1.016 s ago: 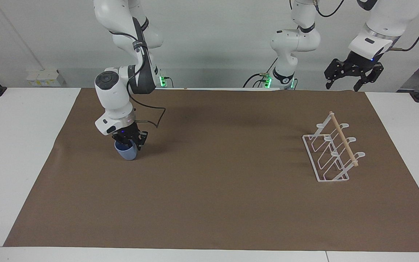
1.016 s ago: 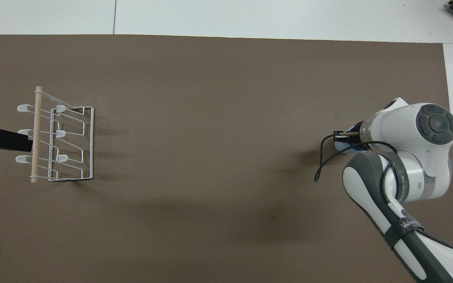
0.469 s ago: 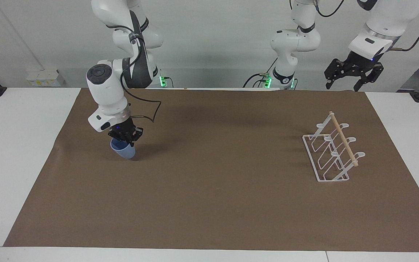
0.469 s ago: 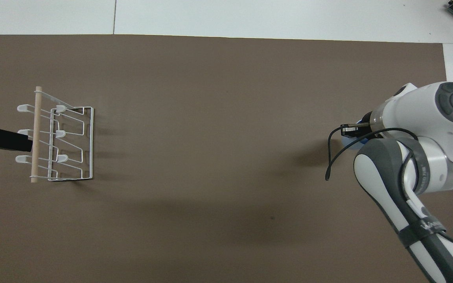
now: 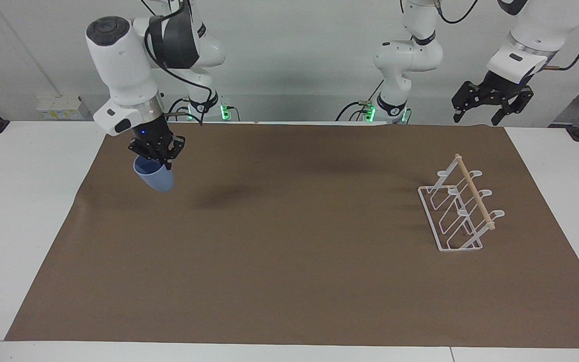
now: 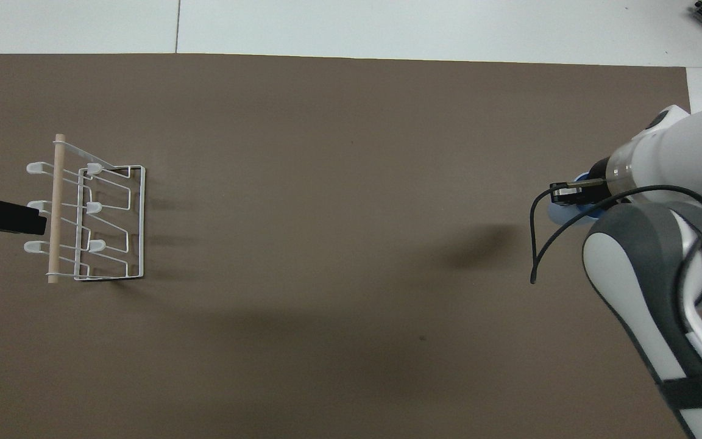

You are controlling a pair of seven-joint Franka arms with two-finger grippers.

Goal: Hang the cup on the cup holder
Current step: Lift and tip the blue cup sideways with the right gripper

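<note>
Light-blue cup (image 5: 154,177) in the right gripper (image 5: 158,156), clear above the mat (image 5: 289,281).

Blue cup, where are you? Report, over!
Right gripper shut on blue cup, lifted over the mat. Left gripper open, waiting near cup holder. Nothing in between.

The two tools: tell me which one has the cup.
The right tool, raised over the right arm's end of the brown mat, is shut on the blue cup. The left tool hangs open and empty near the cup holder.
</note>
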